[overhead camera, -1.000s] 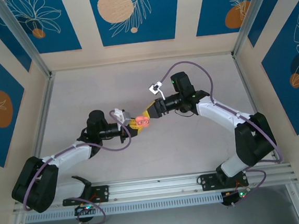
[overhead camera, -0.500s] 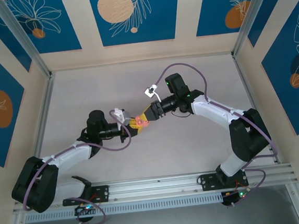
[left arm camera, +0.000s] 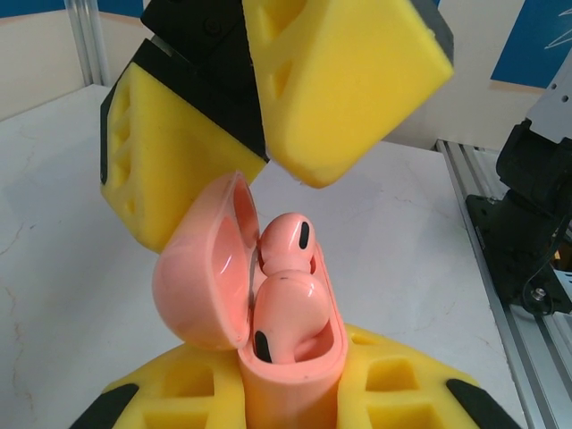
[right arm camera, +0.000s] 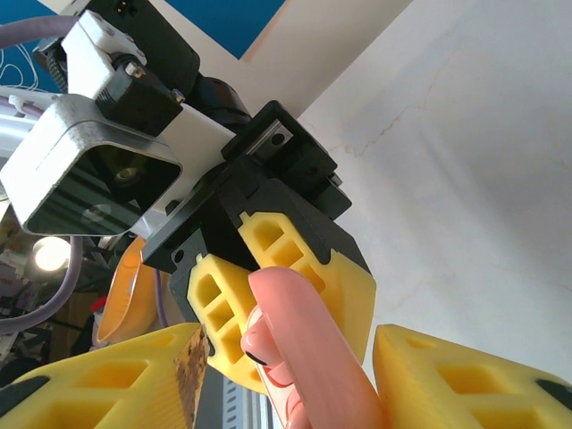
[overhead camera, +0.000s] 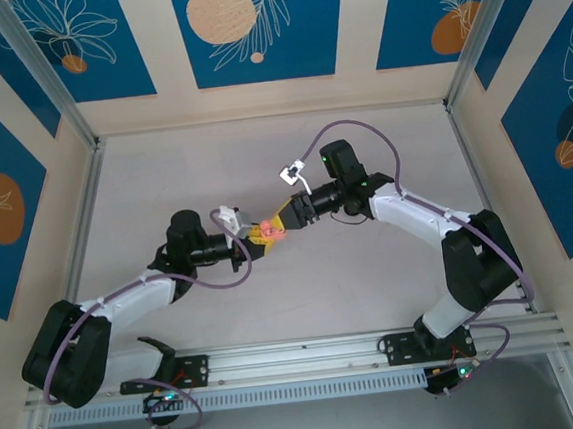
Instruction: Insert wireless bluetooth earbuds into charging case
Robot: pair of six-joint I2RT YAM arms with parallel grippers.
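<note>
A pink charging case (left arm camera: 295, 384) stands upright with my left gripper (left arm camera: 290, 398) shut on its body. Its lid (left arm camera: 201, 268) is swung open to the left. Two pink earbuds sit in the case, one low (left arm camera: 290, 308) and one behind it (left arm camera: 288, 239) sticking up higher. My right gripper (right arm camera: 290, 357) is open, and its yellow fingers (left arm camera: 344, 80) straddle the top of the lid (right arm camera: 313, 349) from above. In the top view both grippers meet at the case (overhead camera: 269, 230) in mid-table, the left gripper (overhead camera: 254, 240) below-left and the right gripper (overhead camera: 280, 221) above-right.
A pale marble-look tabletop (overhead camera: 261, 156) lies under both arms. An aluminium rail (overhead camera: 359, 349) runs along the near edge, with posts and patterned blue wall panels (overhead camera: 250, 27) around the table.
My right gripper has come down-left to the case, and its jaws have narrowed around the open lid. The left gripper has held still with the case.
</note>
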